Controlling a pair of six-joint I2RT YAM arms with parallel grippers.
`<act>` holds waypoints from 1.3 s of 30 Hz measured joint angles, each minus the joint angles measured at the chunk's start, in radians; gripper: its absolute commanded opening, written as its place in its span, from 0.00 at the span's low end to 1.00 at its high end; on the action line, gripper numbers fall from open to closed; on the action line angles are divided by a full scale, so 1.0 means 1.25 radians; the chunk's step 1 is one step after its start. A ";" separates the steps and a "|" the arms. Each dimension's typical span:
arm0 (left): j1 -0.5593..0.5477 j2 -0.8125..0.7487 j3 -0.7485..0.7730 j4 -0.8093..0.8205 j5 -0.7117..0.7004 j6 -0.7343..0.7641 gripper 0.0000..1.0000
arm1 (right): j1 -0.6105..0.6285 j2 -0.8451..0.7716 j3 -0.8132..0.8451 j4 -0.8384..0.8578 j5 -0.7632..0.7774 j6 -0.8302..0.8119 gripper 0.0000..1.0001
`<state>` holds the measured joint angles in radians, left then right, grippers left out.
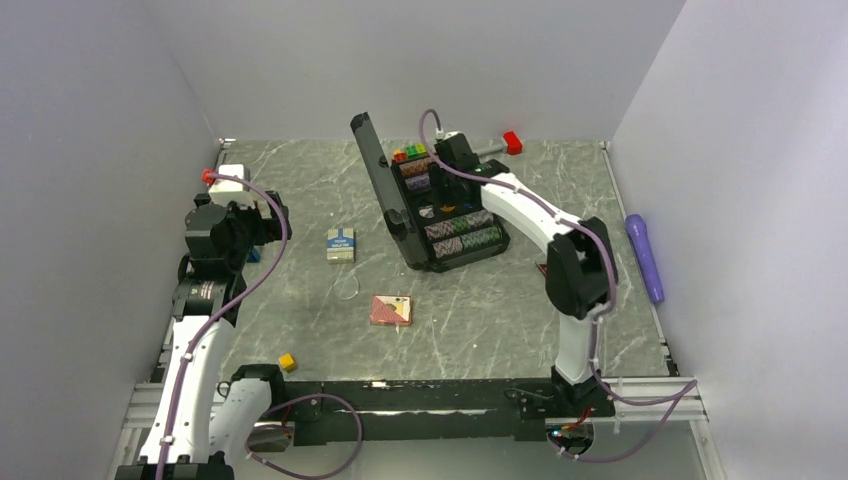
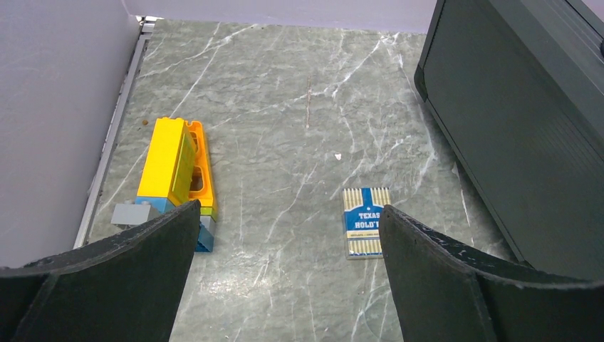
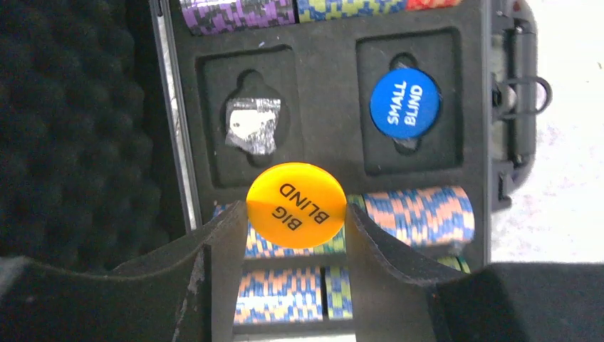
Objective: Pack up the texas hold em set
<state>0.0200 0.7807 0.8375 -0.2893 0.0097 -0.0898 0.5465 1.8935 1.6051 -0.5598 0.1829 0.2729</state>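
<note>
The black briefcase [image 1: 440, 205] stands open at the back middle, lid up, with rows of striped chips [image 3: 413, 214] inside. My right gripper [image 3: 295, 214] hangs over it, shut on the orange "BIG BLIND" marker [image 3: 296, 204]. The blue "SMALL BLIND" marker [image 3: 404, 103] lies in a recess. Another recess holds a small foil-wrapped item [image 3: 252, 127]. The blue-white card deck [image 1: 341, 244] lies left of the case and shows in the left wrist view [image 2: 365, 222]. The pink deck [image 1: 391, 310] lies nearer. My left gripper [image 2: 285, 221] is open and empty, above the table left of the blue deck.
A yellow and orange block stack [image 2: 174, 171] lies by the left wall. A small yellow cube [image 1: 287, 362] sits near the front left. A purple cylinder [image 1: 645, 255] lies along the right edge. A red block [image 1: 512, 142] sits behind the case.
</note>
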 measured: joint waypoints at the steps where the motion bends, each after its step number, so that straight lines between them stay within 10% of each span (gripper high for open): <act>1: 0.000 0.000 0.000 0.000 0.000 0.000 0.99 | 0.000 0.026 0.021 0.002 -0.005 -0.002 0.42; 31: 0.000 0.012 0.000 0.000 0.000 0.000 0.99 | 0.009 0.301 0.251 -0.043 -0.085 -0.018 0.41; 39: 0.000 0.012 0.000 0.000 0.000 0.000 0.99 | 0.011 0.313 0.273 -0.064 -0.077 -0.018 0.55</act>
<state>0.0200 0.7959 0.8375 -0.2893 0.0097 -0.0898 0.5598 2.2852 1.9461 -0.6403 0.0872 0.2504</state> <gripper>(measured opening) 0.994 0.527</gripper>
